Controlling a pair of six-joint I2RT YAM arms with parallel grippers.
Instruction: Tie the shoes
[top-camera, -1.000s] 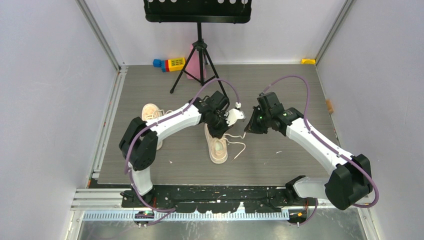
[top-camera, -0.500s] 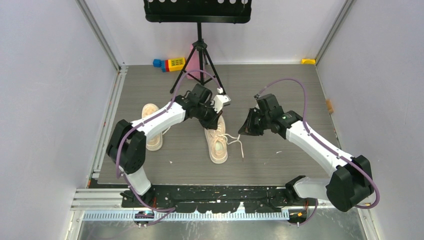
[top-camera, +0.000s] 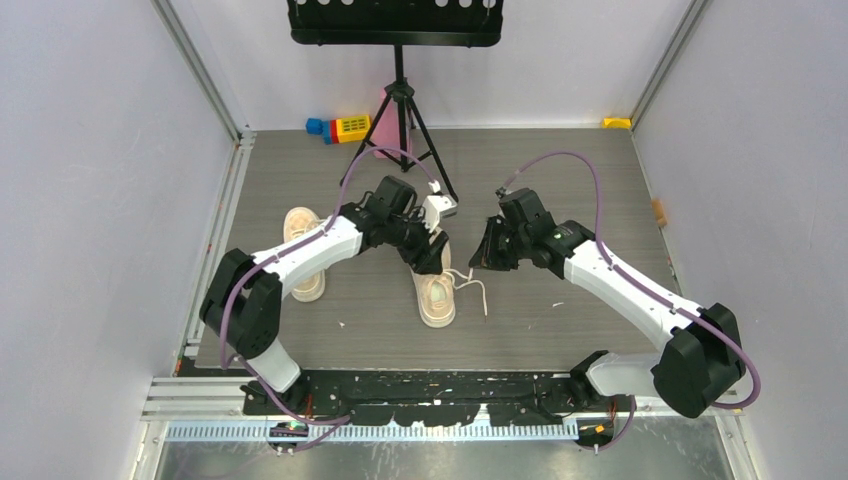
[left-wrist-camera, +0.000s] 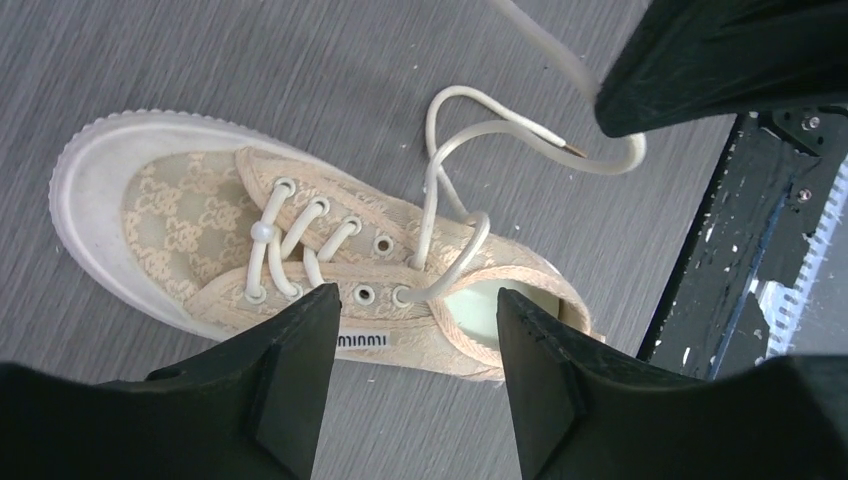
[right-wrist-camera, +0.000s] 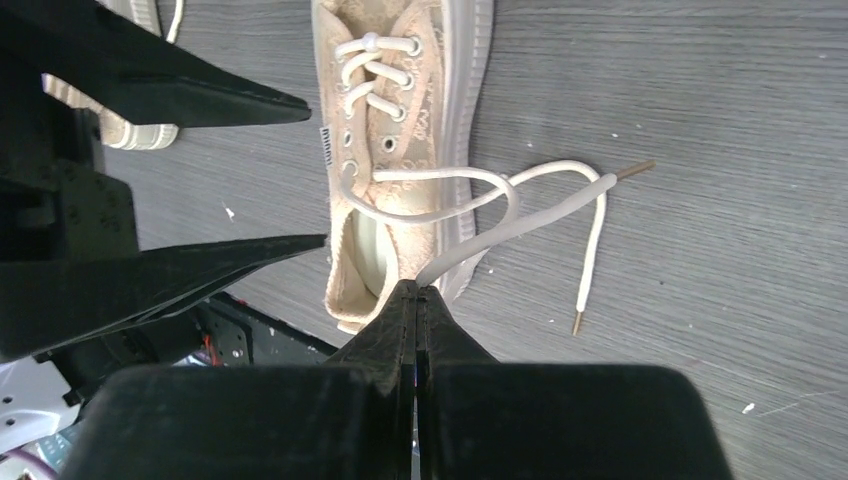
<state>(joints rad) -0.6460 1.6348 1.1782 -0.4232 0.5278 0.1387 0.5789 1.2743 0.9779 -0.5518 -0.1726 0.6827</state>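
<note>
Two cream shoes lie on the grey table. One shoe (top-camera: 436, 293) (left-wrist-camera: 300, 250) (right-wrist-camera: 400, 120) is in the middle, its long white lace (top-camera: 480, 292) (left-wrist-camera: 450, 130) (right-wrist-camera: 520, 215) loose and looped to its right. The other shoe (top-camera: 300, 222) (right-wrist-camera: 140, 135) lies to the left, partly under my left arm. My left gripper (top-camera: 437, 258) (left-wrist-camera: 415, 300) hovers open just above the middle shoe's collar, with nothing between its fingers. My right gripper (top-camera: 481, 258) (right-wrist-camera: 416, 290) is shut, pinching one strand of that lace at the shoe's heel side.
A black music stand's tripod (top-camera: 400, 110) stands at the back centre, with coloured blocks (top-camera: 340, 127) and a pink object (top-camera: 384, 135) beside it. A small yellow piece (top-camera: 617, 122) lies at the back right corner. The black base rail (left-wrist-camera: 740, 250) runs along the near edge.
My left gripper has opened and risen slightly over the middle shoe. The right gripper has shifted slightly left, still shut on the lace.
</note>
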